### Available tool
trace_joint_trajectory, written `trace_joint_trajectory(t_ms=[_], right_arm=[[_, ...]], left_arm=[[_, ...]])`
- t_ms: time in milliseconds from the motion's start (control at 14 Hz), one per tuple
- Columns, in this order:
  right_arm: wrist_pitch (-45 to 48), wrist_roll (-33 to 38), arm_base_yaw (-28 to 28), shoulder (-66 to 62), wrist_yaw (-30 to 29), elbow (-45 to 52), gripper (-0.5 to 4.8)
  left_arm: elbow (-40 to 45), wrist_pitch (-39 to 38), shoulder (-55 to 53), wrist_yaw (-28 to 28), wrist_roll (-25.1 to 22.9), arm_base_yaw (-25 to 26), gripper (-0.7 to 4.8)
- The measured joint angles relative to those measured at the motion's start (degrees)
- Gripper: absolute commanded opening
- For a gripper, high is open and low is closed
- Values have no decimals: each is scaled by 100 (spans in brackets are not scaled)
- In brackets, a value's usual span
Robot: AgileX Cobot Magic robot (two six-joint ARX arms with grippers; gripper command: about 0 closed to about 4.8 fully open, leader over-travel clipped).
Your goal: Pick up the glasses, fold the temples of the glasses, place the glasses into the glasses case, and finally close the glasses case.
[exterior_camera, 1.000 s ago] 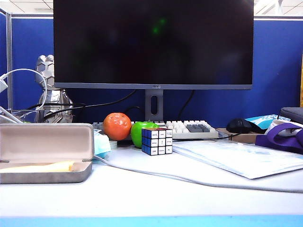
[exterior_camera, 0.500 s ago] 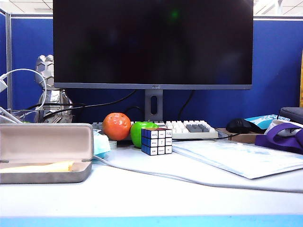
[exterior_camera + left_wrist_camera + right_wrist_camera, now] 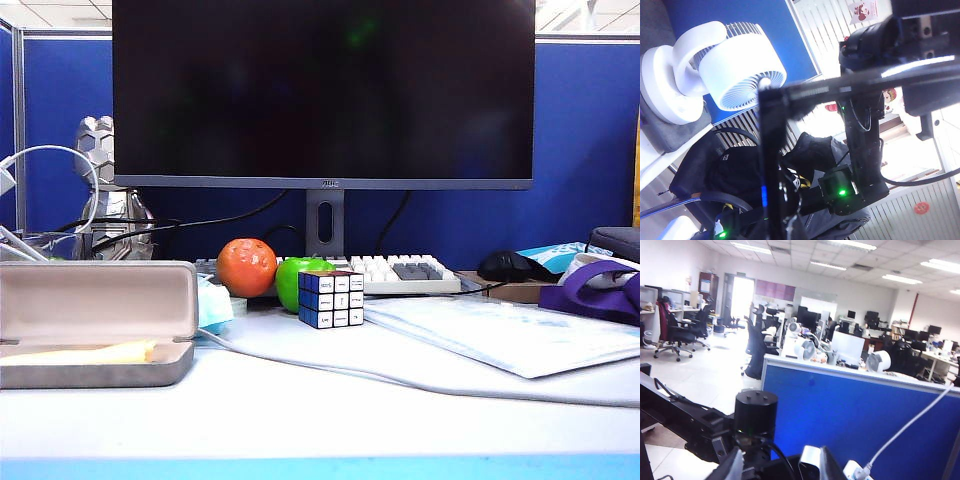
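Note:
The glasses case (image 3: 100, 376) lies open at the left of the table, its pale-lined lid upright and a yellow cloth (image 3: 85, 353) in its base. The glasses and their temples are out of view in every frame. Neither gripper shows in the exterior view. My right gripper (image 3: 782, 471) is raised and faces the blue partition and the office. Its fingers (image 3: 735, 466) stand apart with nothing between them. The left wrist view faces a white fan (image 3: 742, 70) and dark equipment, and my left gripper's fingers are lost in the dark blur there.
A dark monitor (image 3: 322, 95) stands behind an orange ball (image 3: 246, 266), a green apple (image 3: 298, 277) and a puzzle cube (image 3: 331, 298). A white cable (image 3: 400, 383) crosses the table. Papers (image 3: 500, 335), a keyboard (image 3: 405, 272), a mouse (image 3: 508, 265) and a purple bag (image 3: 600, 290) lie at the right.
Nothing on the table has moved. Only a faint green glint on the dark screen has shifted.

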State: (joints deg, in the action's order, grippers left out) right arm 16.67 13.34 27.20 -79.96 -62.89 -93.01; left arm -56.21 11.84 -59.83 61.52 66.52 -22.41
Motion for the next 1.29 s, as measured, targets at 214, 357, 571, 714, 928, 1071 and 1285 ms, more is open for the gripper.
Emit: trace_joint_trajectory(t_ms=[214, 357, 571, 714, 928, 1071, 1285], right_arm=[[66, 11, 638, -142, 92, 2, 120], [114, -17, 776, -181, 129, 11, 38], [131, -63, 761, -179, -205, 2, 7], [-282, -76, 758, -168, -522, -7, 7], [-638, -92, 758, -155, -726, -22, 7], [-876, -98, 758, -136, -835, -26, 8], [-1104, -66, 774, -138, -986, -20, 250]], left_arm=[[0, 0, 0, 0, 17, -2, -5], [0, 2, 0, 13, 13, -2, -5], [0, 13, 15, 70, 66, -4, -5], [2, -4, 17, 66, 249, -4, -5], [7, 310, 13, -44, 590, -2, -5], [7, 647, 11, -175, 881, 0, -5], [7, 909, 7, -367, 1051, 2, -5]])
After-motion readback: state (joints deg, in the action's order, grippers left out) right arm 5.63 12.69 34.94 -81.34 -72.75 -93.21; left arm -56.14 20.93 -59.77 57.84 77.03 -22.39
